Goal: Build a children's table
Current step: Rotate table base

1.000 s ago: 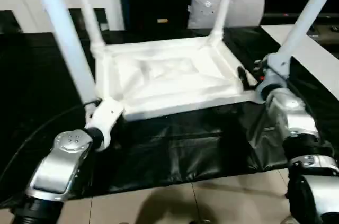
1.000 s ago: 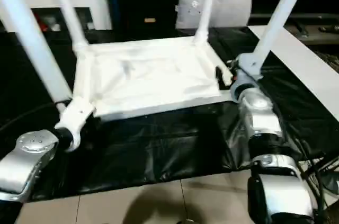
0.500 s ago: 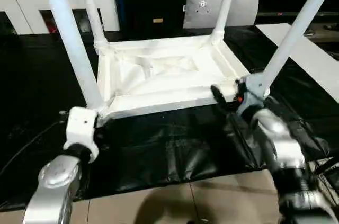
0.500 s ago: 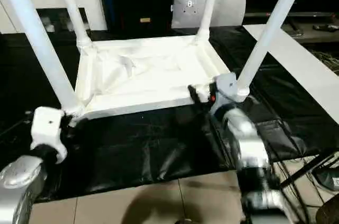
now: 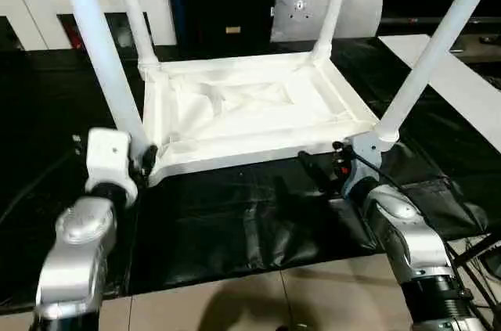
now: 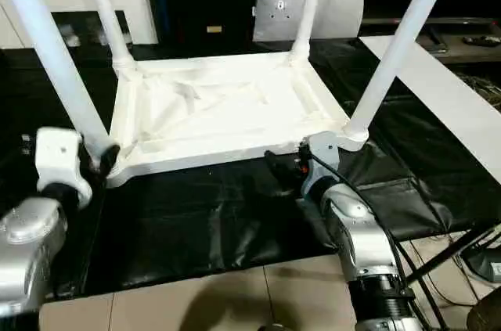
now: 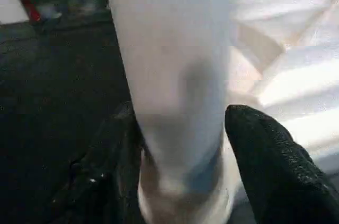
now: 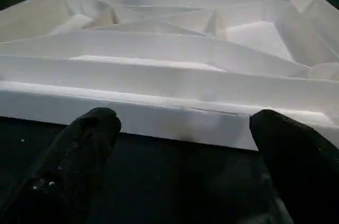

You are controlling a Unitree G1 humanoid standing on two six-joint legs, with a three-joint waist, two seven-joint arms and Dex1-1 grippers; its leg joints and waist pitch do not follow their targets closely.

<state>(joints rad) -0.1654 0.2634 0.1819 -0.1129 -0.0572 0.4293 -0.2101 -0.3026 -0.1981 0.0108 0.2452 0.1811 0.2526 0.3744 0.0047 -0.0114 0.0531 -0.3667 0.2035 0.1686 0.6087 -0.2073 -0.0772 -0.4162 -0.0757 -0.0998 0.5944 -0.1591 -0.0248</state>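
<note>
The right gripper point(image 8: 180, 166) has let go and drawn back, fingers apart just short of the near rim; the left gripper point(image 7: 183, 176) stays clamped on the near-left leg point(image 5: 98, 49); the children's table point(image 5: 250, 112) lies upside down on black sheeting point(image 5: 235, 221), all four legs seated, so assembly looks nearly done.

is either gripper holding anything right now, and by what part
The left gripper has its fingers around the near-left leg just above its socket, though a firm clamp cannot be told. The right gripper is open, facing the table top's near edge, holding nothing.
</note>
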